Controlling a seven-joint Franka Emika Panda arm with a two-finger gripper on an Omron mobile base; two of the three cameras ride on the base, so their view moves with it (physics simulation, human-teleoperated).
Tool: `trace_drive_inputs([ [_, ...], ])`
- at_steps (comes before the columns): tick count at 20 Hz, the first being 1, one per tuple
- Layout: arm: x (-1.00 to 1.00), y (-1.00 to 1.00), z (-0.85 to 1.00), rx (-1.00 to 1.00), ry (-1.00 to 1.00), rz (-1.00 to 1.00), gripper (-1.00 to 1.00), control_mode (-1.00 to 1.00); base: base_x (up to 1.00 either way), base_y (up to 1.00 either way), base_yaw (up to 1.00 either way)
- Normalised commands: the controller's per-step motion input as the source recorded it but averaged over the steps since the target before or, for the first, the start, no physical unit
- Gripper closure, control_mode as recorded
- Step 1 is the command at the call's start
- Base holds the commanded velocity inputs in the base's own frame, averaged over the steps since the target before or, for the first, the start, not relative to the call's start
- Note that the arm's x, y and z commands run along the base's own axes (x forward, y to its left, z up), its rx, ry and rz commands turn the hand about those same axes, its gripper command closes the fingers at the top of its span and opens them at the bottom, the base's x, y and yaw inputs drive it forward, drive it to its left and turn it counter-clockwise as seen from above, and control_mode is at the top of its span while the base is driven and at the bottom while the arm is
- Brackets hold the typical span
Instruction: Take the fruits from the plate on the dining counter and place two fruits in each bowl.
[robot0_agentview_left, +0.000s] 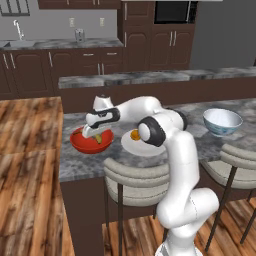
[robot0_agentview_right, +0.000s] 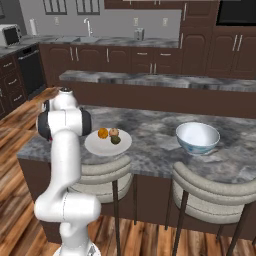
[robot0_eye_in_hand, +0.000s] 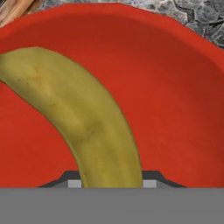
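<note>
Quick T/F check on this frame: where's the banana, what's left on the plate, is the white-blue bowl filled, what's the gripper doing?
1. The banana is over the red bowl, between the closed fingers of the gripper. True.
2. The white-blue bowl holds two fruits. False: it is empty.
3. Three fruits sit on the plate: an orange, an apple and a dark green fruit. True.
4. The plate sits on the wood-plank surface. False: it sits on the grey marbled counter.
5. The red bowl is right of the plate in the left base view. False: it is left of it.
</note>
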Motion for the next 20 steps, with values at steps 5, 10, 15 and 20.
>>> trace_drive_inputs([
  [5, 0.23, 0.04, -0.19, 0.00, 0.00, 0.00, 1.00, -1.00, 0.00, 0.00, 0.00],
  [10, 0.03, 0.13, -0.10, 0.00, 0.00, 0.00, -1.00, -1.00, 0.00, 0.00, 0.00],
  [15, -0.24, 0.05, 0.16, 0.00, -0.08, 0.00, -1.00, -1.00, 0.00, 0.00, 0.00],
  [20, -0.30, -0.04, 0.27, 0.00, -0.15, 0.00, -1.00, -1.00, 0.00, 0.00, 0.00],
])
